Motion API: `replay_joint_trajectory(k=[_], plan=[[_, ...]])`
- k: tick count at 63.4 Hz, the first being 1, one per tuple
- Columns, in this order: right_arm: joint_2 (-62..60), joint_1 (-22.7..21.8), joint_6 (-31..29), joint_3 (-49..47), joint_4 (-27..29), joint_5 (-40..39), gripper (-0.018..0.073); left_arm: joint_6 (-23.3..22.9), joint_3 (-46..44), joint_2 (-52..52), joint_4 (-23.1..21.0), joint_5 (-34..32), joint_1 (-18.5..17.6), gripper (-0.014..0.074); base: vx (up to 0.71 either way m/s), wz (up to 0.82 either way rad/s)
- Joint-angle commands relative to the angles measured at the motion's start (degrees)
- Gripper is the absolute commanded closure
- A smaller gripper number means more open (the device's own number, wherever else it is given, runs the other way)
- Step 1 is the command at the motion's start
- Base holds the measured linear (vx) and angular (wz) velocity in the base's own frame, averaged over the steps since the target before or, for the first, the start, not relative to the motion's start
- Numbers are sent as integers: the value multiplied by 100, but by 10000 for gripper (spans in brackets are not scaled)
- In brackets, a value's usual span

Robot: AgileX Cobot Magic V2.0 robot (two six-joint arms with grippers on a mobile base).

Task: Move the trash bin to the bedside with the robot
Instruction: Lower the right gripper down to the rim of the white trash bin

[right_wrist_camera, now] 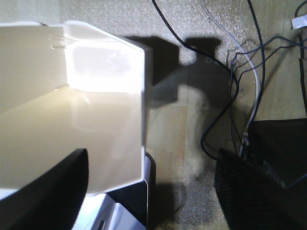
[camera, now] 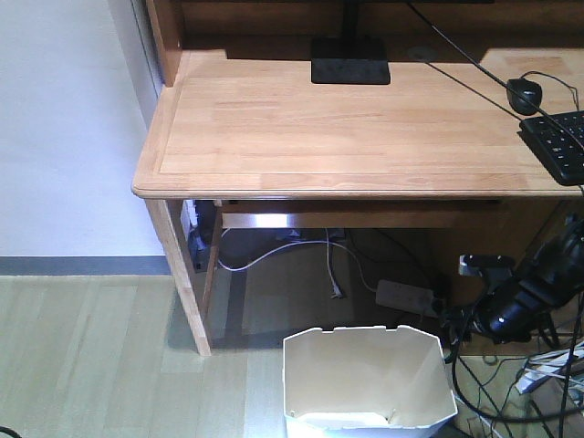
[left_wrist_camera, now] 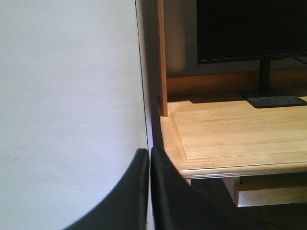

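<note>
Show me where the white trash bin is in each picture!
Front view: trash bin bottom middle, on the floor before the desk.
Left wrist view: not in it.
Right wrist view: fills the left half, seen from above.
Shared landmark: the desk, in front and left wrist views only.

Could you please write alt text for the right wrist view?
The open right pincer straddles the rim of the white trash bin, one finger above its cream inside, the other outside. Cables trail over the floor beside it.
</note>
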Motion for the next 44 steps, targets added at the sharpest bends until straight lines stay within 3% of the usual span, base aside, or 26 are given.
replay_joint_trajectory(k=[1, 18, 44], plan=[[193, 43, -84, -313, 9, -168, 2, -79, 67, -81, -54, -427, -37, 603, 0, 0], [1343, 166, -85, -1062, -52, -384, 4, -79, 67, -81, -54, -427, -37, 603, 0, 0], [2698, 177, -85, -2528, -90, 450, 25, -79, 67, -81, -54, -427, -37, 603, 0, 0]])
